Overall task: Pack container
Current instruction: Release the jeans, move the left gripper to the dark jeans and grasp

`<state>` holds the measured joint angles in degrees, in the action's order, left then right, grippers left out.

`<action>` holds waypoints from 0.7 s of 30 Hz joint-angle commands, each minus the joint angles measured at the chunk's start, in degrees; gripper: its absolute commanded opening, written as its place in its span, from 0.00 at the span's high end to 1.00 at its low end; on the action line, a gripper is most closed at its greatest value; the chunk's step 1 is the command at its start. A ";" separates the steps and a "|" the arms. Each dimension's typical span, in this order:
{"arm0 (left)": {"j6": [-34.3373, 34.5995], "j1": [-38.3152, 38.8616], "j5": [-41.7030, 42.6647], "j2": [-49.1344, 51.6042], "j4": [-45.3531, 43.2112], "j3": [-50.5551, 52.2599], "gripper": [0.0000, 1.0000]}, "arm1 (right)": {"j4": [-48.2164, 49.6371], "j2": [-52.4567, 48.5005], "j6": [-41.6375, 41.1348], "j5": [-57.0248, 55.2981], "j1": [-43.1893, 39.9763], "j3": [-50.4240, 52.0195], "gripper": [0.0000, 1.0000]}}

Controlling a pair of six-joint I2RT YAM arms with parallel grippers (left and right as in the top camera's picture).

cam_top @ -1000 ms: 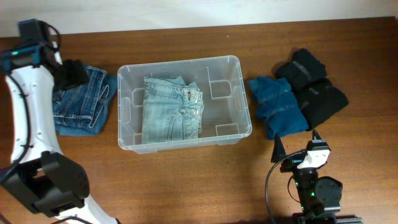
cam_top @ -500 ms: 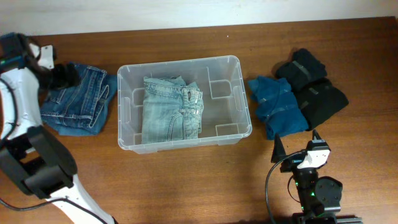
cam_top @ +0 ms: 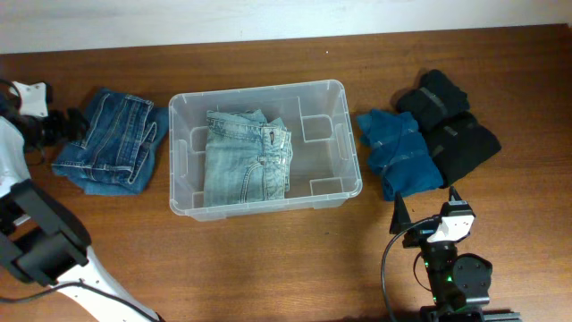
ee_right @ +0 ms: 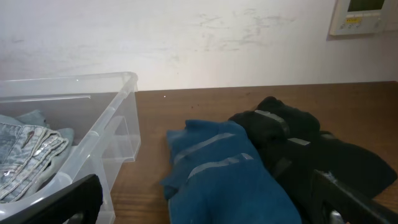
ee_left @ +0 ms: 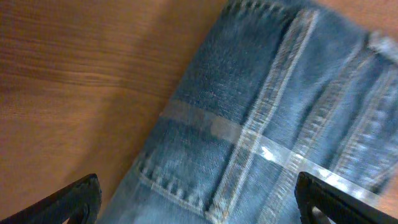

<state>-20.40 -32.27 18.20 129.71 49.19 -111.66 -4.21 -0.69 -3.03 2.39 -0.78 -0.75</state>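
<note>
The clear plastic container stands mid-table with folded light-blue jeans in its left half. A folded pile of darker blue jeans lies left of it. My left gripper is at the table's far left, just left of that pile. In the left wrist view the left gripper is open, and the jeans fill the space between and beyond its fingers. My right gripper is open and empty near the front right. In the right wrist view the right gripper faces a blue garment, and the container is at its left.
A folded blue garment and black garments lie right of the container; the black ones also show in the right wrist view. A wall runs behind the table's far edge.
My left arm has swung left, from over the dark jeans pile to its left edge. The jeans pile, the container and the right arm have not moved.
</note>
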 commanded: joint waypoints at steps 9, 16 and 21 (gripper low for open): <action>-2.23 -0.13 1.55 8.57 -5.33 -0.76 0.01 | -0.07 0.33 -0.20 -0.70 -0.48 0.44 0.02; 5.33 -0.04 1.60 9.22 -2.47 -0.79 0.67 | -0.07 0.33 -0.20 -0.70 -0.48 0.44 0.02; 13.40 -0.04 1.60 9.22 1.92 -0.79 0.97 | -0.07 0.33 -0.20 -0.70 -0.48 0.44 0.02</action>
<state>-15.03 -31.94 22.15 136.51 48.05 -113.54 -4.21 -0.69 -3.03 2.39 -0.78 -0.75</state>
